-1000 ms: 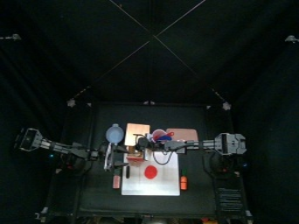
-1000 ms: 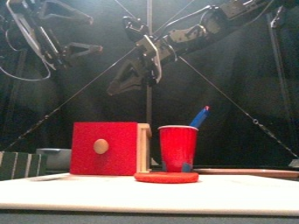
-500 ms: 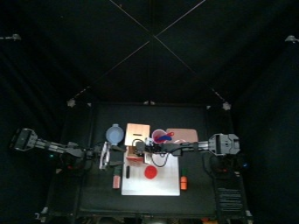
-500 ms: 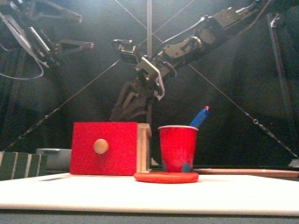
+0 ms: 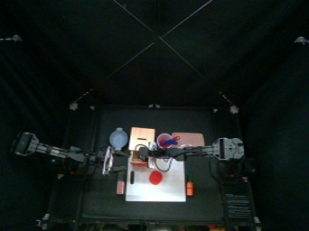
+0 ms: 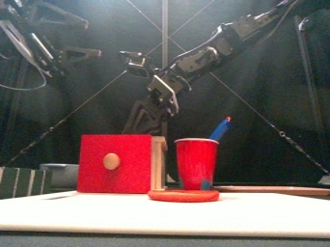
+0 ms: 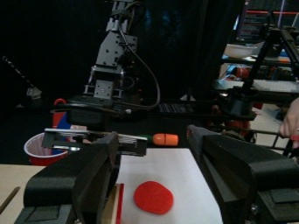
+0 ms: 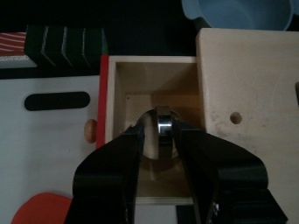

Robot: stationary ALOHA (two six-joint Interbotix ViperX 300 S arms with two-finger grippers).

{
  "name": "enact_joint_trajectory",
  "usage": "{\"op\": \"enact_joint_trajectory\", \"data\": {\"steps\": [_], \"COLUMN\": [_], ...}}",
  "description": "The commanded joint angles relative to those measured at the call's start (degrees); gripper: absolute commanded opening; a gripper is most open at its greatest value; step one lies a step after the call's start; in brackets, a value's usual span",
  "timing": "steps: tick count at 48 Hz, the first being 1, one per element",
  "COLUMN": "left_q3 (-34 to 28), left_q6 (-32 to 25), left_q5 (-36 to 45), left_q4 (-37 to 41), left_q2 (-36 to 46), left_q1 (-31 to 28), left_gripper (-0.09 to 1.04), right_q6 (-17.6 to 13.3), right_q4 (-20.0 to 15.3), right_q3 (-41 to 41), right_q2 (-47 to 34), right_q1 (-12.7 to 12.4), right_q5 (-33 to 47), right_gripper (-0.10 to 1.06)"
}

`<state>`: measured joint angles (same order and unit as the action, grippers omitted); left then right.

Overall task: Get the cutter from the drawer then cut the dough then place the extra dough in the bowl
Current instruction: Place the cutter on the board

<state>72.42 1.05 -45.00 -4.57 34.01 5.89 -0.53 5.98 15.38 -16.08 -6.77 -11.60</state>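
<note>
The pale wooden box (image 8: pixel 239 79) has its drawer (image 8: pixel 149 83) pulled out, the red front (image 8: pixel 107 131) toward the white board (image 5: pixel 175 194). My right gripper (image 8: pixel 163 133) hangs over the drawer, jaws closed in on the round metal cutter (image 8: pixel 163 121). The front view shows this gripper (image 6: pixel 161 101) above the box (image 6: pixel 116 164). A flat red dough disc (image 5: pixel 157 180) lies on the board. My left gripper (image 7: pixel 152 153) is open and holds nothing, at the board's left side, facing the dough (image 7: pixel 152 197). The blue-grey bowl (image 5: pixel 118 137) stands left of the box.
A red cup (image 6: pixel 196 162) with a blue knife (image 6: pixel 222 127) stands right of the box. A dark sushi roll (image 8: pixel 65 44) lies beside the drawer front. A small orange toy (image 7: pixel 163 138) sits at the board's right edge.
My right gripper has moved lower over the open drawer. The left arm has drawn back a little to the left.
</note>
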Motion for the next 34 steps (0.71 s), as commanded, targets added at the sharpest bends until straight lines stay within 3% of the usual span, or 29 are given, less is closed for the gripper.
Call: {"op": "enact_joint_trajectory", "data": {"steps": [1, 11, 24, 34], "left_q3": [-0.4, -0.3, 0.7, 0.8], "left_q6": [0.1, 0.2, 0.2, 0.1], "left_q5": [-0.5, -0.6, -0.5, -0.5], "left_q4": [0.0, -0.4, -2.5, -3.3], "left_q2": [0.1, 0.1, 0.1, 0.1], "left_q1": [0.2, 0.2, 0.2, 0.2], "left_gripper": [0.97, 0.97, 0.97, 0.97], "right_q6": [-0.1, -0.1, 0.1, 0.0], "right_q4": [0.1, 0.1, 1.6, 2.2], "right_q3": [-1.1, -1.6, -3.6, -3.6], "right_q2": [1.0, 1.0, 1.8, 7.3], "right_q1": [-0.8, -0.7, 0.2, 1.6], "right_q5": [-0.9, -1.3, -1.4, -3.8], "right_gripper": [0.72, 0.69, 0.49, 0.48]}}
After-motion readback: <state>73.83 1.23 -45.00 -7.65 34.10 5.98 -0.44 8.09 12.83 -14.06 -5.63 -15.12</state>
